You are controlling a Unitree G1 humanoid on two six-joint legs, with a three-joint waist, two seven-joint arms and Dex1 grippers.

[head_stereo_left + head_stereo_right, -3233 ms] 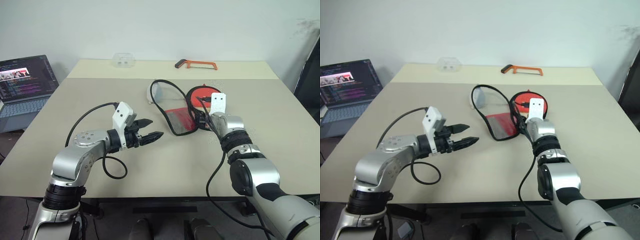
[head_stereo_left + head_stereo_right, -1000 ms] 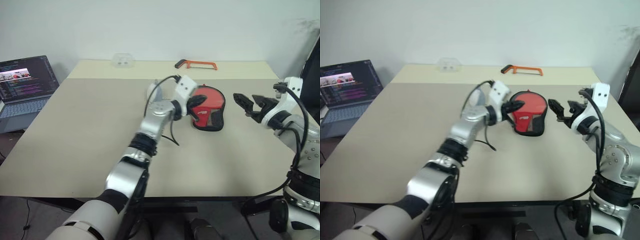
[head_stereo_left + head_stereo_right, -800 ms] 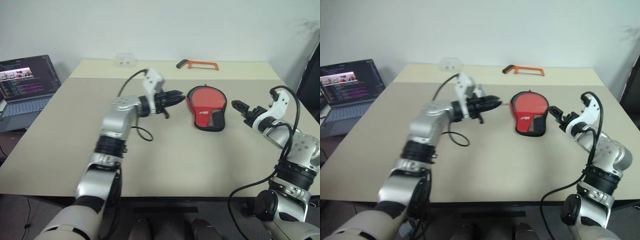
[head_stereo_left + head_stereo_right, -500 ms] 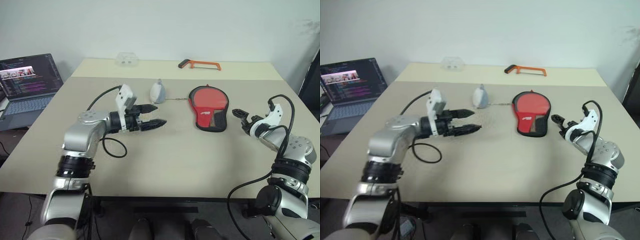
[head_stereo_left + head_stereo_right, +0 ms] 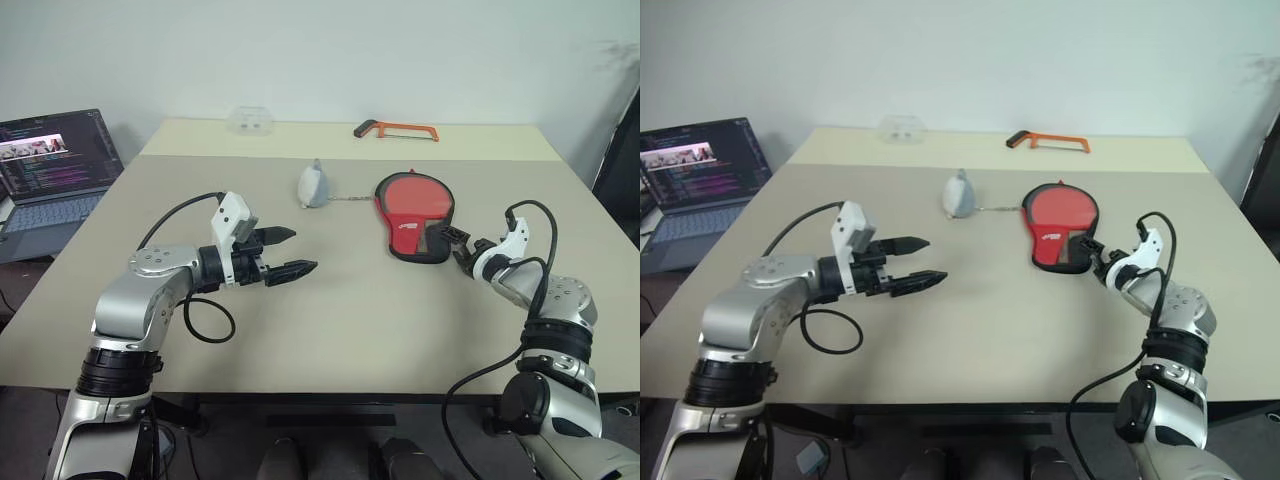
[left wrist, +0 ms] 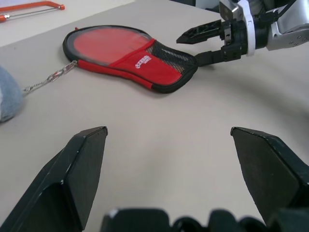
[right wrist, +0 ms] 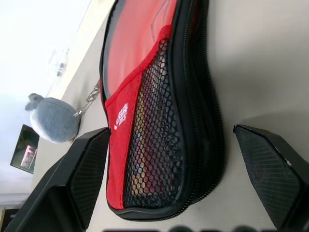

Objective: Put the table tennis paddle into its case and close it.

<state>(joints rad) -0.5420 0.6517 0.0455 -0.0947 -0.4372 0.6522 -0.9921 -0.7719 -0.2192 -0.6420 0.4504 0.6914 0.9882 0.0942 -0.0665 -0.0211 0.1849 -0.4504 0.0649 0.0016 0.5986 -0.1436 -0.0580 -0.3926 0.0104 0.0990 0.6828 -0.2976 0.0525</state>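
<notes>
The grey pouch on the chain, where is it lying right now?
The grey pouch lies on the table near its middle, just left of the case, joined to it by a short chain, with the left gripper nearer the robot.

Case (image 5: 413,212): red face, black edge, black mesh pocket at narrow end, white logo on red band. Pouch (image 5: 313,186): grey, on silver chain (image 5: 352,198). Counter (image 5: 340,320): plain beige. Saw (image 5: 393,128) at 12 o'clock: orange frame, black grip. Laptop (image 5: 50,160) at 9 o'clock: grey body, dark screen with coloured text. Left tool (image 5: 283,253): black fingers, white block behind. Right tool (image 5: 452,243): black fingers, white housing. Cables: black.
</notes>
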